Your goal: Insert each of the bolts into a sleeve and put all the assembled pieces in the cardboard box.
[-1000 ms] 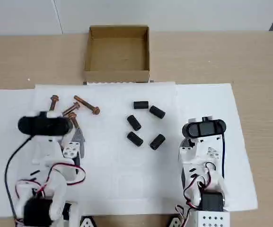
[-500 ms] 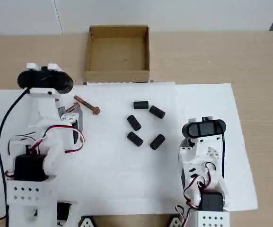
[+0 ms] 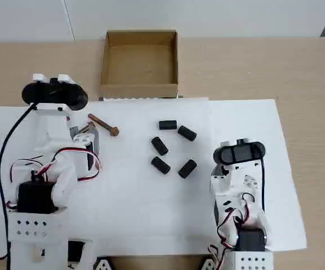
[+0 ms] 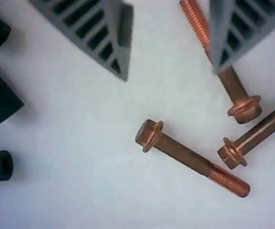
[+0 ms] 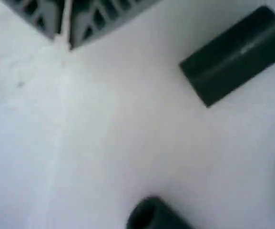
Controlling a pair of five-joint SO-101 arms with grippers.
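"Hanging over the white sheet [image 3: 151,214], that's the left gripper [image 4: 170,71] with its jaws spread wide?" asks the desk.

"Correct. Three copper bolts lie loose on the sheet under it. The first bolt [image 4: 189,157] lies flat just beyond the fingertips. The second bolt [image 4: 235,88] runs its threaded end behind one grey finger [image 4: 237,24]. The third bolt [image 4: 259,133] lies just beside the second bolt's head."

"And the right gripper [image 5: 63,40]?"

"Pinched closed, fingertips together, low over the sheet, with a black sleeve [image 5: 235,62] lying near it. From overhead, five sleeves [image 3: 160,165] sit scattered mid-sheet between the two arms, apart from the bolts. The cardboard box [image 3: 139,90] stands on the wooden table [image 3: 292,67], touching the sheet's far edge."
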